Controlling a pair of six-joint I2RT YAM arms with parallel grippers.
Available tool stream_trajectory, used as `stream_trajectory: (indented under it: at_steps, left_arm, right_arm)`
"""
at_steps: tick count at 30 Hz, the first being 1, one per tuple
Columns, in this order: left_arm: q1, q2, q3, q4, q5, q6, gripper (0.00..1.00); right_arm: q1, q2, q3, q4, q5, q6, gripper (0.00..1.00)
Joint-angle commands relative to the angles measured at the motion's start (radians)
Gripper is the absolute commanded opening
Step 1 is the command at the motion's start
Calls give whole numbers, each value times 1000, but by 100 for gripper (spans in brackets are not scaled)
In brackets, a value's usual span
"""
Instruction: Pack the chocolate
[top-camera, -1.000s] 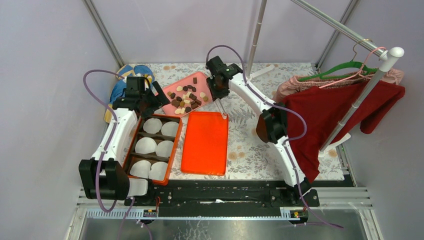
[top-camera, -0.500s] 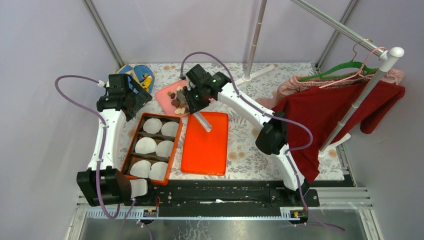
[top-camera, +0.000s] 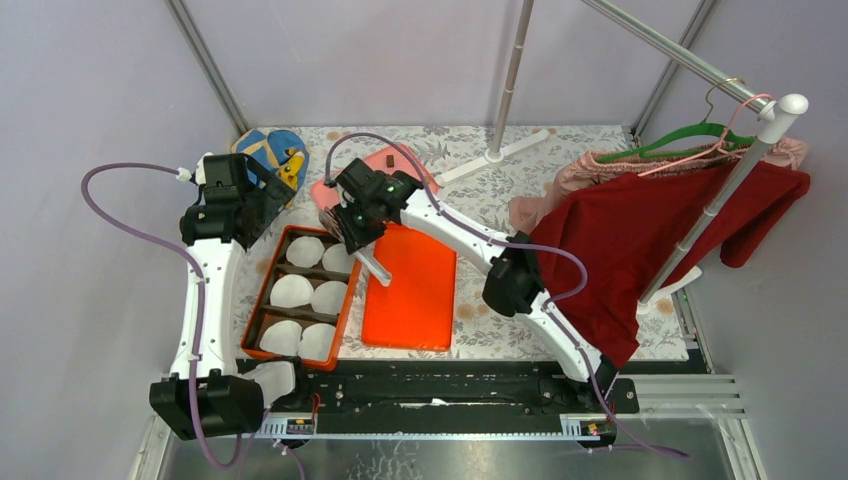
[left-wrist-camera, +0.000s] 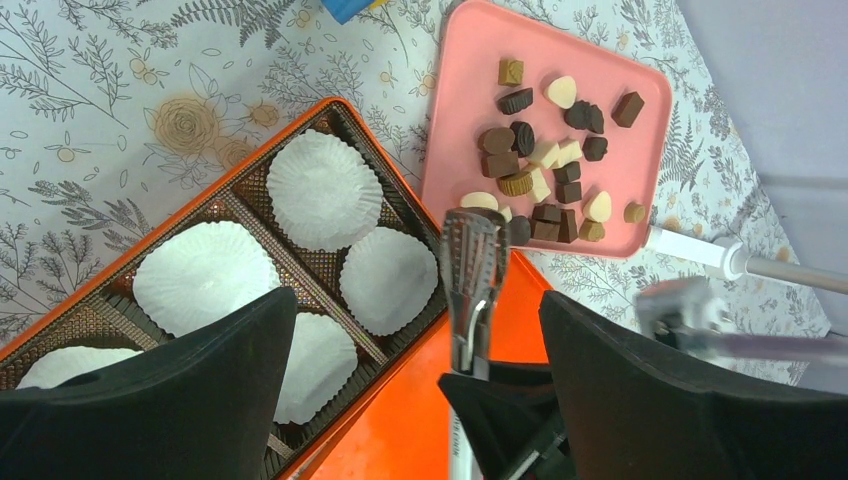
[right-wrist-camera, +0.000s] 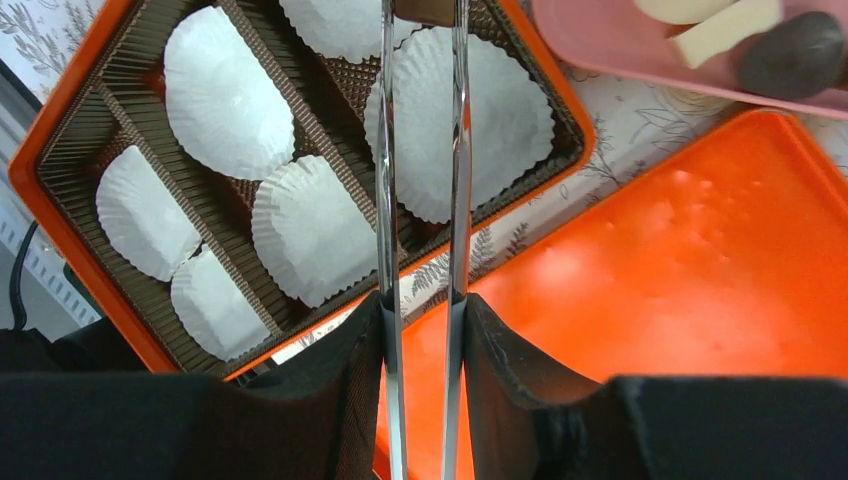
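Several dark, light brown and cream chocolates (left-wrist-camera: 550, 170) lie on the pink tray (left-wrist-camera: 610, 55); my right arm hides most of them in the top view. The orange box (top-camera: 258, 300) holds white paper liners (left-wrist-camera: 325, 190) and no chocolate. My right gripper (top-camera: 355, 235) is shut on metal tongs (right-wrist-camera: 455, 200), over the box's far right corner beside the tray (right-wrist-camera: 600, 40). A small brown bit shows between the tong arms at the frame's top edge; I cannot tell what it is. My left gripper (left-wrist-camera: 412, 300) is open and empty, raised beyond the box's far left corner (top-camera: 262, 200).
The flat orange lid (top-camera: 415, 290) lies right of the box. A blue and yellow object (top-camera: 270, 150) sits at the back left. A clothes rack with a red garment (top-camera: 660, 220) fills the right side, with its white base bar (top-camera: 490, 155) to the right of the tray.
My right arm swung left with the tongs, from the tray's right edge across the tray to the box's far corner. My left arm pulled back and left, away from the box.
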Motion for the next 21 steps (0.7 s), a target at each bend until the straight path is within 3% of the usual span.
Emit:
stream_trajectory:
  at_steps: [1,21]
  left_arm:
    - [7,-5,28,-6,-38,-30,99]
    - [15,8,10,-10,-33,-33,99]
  right_arm:
    - [22,36,76,69,-43,38,0]
    - [68,146,157,135,-87,69,1]
